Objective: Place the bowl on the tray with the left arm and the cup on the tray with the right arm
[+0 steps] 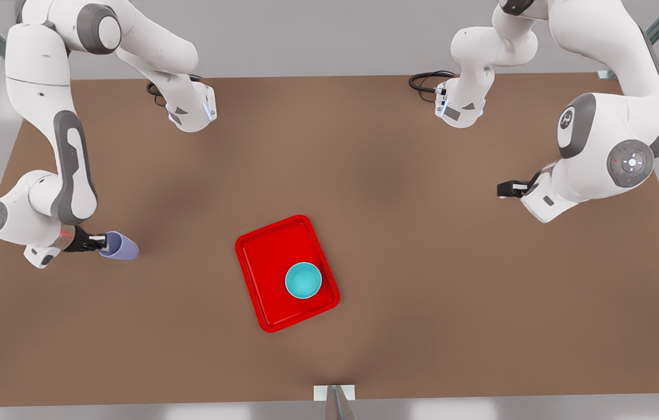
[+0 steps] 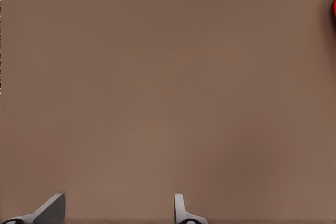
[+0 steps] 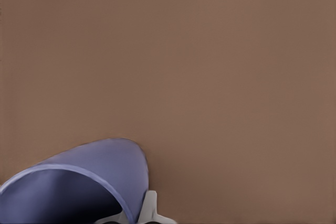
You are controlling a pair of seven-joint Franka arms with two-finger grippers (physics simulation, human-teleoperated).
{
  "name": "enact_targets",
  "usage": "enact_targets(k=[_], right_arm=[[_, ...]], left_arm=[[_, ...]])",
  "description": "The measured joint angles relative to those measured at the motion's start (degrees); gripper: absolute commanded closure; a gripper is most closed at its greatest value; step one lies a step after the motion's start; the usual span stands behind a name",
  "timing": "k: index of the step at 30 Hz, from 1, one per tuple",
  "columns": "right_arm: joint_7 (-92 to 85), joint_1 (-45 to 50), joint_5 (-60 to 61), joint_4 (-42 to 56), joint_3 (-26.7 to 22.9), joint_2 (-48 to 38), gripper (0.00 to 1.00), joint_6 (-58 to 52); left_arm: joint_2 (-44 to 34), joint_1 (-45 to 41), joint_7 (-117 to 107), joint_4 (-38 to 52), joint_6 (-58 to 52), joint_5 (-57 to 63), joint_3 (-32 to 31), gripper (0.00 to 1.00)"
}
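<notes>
Already clamped on the cup (image 1: pixel 119 245) near the bench's (image 1: pixel 423 233) left edge, the right hand (image 1: pixel 98 240) must carry it toward the central tray (image 1: pixel 265 256), where the bowl (image 1: pixel 303 280) sits, while the left hand (image 1: pixel 504 189) waits apart by the opposite edge.

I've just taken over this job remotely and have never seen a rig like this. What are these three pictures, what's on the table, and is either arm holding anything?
You are looking at two white robot arms over a brown table, each ending in a two-finger tool. The large picture comes from a camera looking down on the whole scene; the other two come from cameras on each arm's wrist.

On the table lies a red tray with the teal bowl already sitting in it.

The right tool, at the front view's left, is shut on the lavender cup, gripping its rim; the right wrist view shows that cup up close. It is not on the tray yet.

The left tool, at the front view's right, waits open and holds nothing; the left wrist view shows its fingers apart.
</notes>
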Motion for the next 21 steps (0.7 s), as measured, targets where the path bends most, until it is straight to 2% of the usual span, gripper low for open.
enact_targets(k=[3,14,18,21], right_arm=[[5.65,4.15,-0.02,0.21,0.09,-2.44,0.79,-2.29],[24.85,18.26,-1.57,7.28,0.08,-2.46,0.79,-9.25],[29.53,18.38,-2.55,11.02,4.18,-1.6,0.79,-10.51],[29.73,21.6,-2.56,14.37,4.21,-0.32,0.79,-11.55]], left_arm=[[0.0,0.09,0.0,0.05,0.09,0.0,0.18,0.0],[0.35,0.1,0.0,0.0,0.09,0.0,0.17,0.0],[0.51,0.06,0.0,0.0,0.26,-0.04,0.17,0.0],[0.44,0.09,0.0,0.05,0.26,-0.07,0.17,0.0]])
